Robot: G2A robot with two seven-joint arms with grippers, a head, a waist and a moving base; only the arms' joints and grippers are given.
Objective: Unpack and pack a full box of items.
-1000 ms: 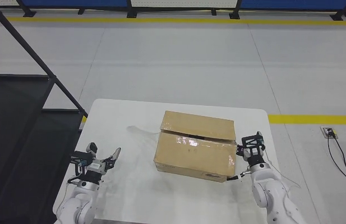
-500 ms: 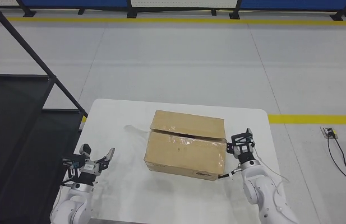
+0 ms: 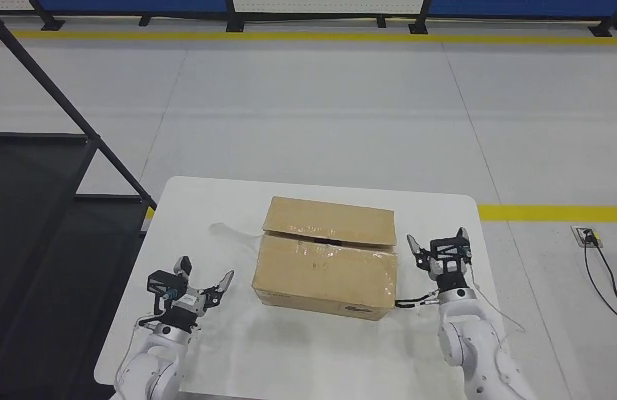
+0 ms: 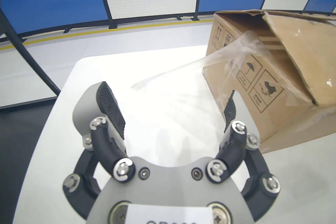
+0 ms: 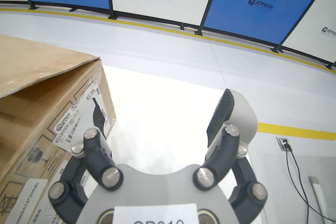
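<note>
A brown cardboard box (image 3: pixel 326 258) sits mid-table with its top flaps partly open and a narrow dark gap between them. A loose sheet of clear plastic film trails from the box's left end (image 4: pixel 265 78) onto the table. My left gripper (image 3: pixel 203 289) rests low at the table's front left, open and empty, a short gap away from the box. My right gripper (image 3: pixel 437 250) stands open beside the box's right end (image 5: pixel 50 114), its nearest finger a short gap from the cardboard. In the wrist views both the left gripper (image 4: pixel 168 101) and the right gripper (image 5: pixel 162 114) hold nothing.
The white table (image 3: pixel 228 215) has bare room behind the box and along the front. A black frame (image 3: pixel 58 110) and dark panel stand off the left edge. A yellow floor line (image 3: pixel 553 212) and a cable (image 3: pixel 600 275) lie to the right.
The box has slid left across the table. The right gripper followed it, then drew back slightly rightward. The left gripper shifted left, then came back right.
</note>
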